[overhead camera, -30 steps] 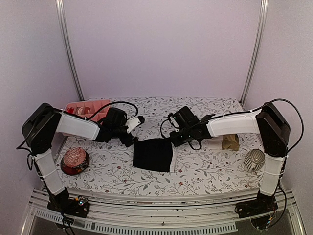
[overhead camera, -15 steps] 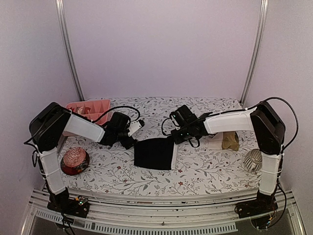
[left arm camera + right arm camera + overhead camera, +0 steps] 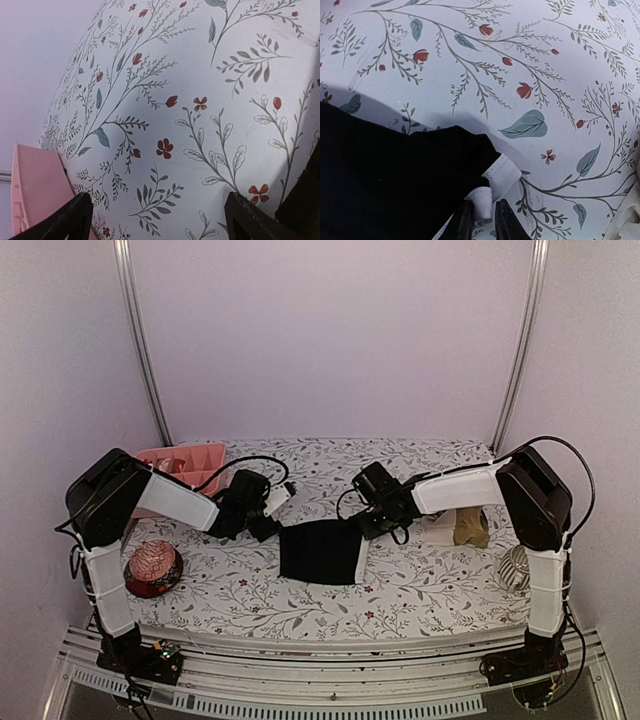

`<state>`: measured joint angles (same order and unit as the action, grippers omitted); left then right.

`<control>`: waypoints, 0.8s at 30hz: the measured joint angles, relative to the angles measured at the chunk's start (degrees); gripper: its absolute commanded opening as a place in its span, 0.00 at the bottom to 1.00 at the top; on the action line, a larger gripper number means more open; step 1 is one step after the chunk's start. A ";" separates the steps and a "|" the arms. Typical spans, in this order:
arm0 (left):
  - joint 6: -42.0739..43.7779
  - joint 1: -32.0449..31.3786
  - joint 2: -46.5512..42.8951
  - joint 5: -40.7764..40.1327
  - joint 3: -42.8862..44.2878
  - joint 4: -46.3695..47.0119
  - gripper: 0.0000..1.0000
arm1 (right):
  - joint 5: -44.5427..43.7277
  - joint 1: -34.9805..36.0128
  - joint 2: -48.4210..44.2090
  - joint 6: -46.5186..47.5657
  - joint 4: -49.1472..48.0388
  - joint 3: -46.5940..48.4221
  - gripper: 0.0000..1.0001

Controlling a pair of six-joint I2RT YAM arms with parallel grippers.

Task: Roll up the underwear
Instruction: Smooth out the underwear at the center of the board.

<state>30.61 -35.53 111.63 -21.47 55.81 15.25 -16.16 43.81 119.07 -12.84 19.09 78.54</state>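
Our right hand [image 3: 482, 220] pinches the black underwear [image 3: 385, 185] by its white trim [image 3: 501, 172]; our left hand [image 3: 157, 217] gapes wide, empty, above the worktop [image 3: 200, 75].

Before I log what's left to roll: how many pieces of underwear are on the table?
2. The black underwear lies mid-table, one corner pinched by the right gripper; the tan underwear sits bunched further right, partly hidden.

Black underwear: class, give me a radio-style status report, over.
Right hand pinching white trim of black underwear. Left hand open, empty, beside its left edge. Garment flat, not yet rolled. Nothing on it.
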 measured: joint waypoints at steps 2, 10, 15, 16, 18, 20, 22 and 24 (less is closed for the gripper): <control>0.02 0.00 0.15 -0.35 0.09 0.42 0.95 | -0.33 -0.02 0.13 -0.26 0.31 0.50 0.47; 0.22 0.17 -4.92 0.04 -1.49 0.07 0.99 | -2.29 -0.11 -2.34 0.20 2.12 0.76 0.60; 0.87 0.17 -8.96 2.67 -3.23 1.95 0.98 | -2.78 0.55 -8.83 0.39 1.86 0.26 0.60; 1.09 0.17 -9.44 3.58 -3.80 2.16 0.98 | -2.71 0.85 -10.14 0.68 1.29 0.00 0.58; 1.40 0.11 -9.75 5.62 -4.48 2.16 0.96 | -1.77 1.36 -11.80 1.27 0.00 -0.35 0.52; 1.60 -0.11 -9.75 7.06 -4.52 1.84 0.92 | 0.00 1.86 -12.11 1.73 -1.70 -0.39 0.43; 2.01 -0.68 -9.73 8.02 -4.48 1.79 0.85 | 2.19 2.10 -11.80 2.19 -2.82 -0.52 0.34; 2.36 -1.62 -9.68 8.66 -4.44 1.53 0.74 | 4.70 2.21 -10.88 2.45 -4.07 -0.37 0.27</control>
<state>32.97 -37.15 101.95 -12.82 51.37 16.78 -11.46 46.02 108.18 -10.39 15.03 78.17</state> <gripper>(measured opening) 0.868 0.364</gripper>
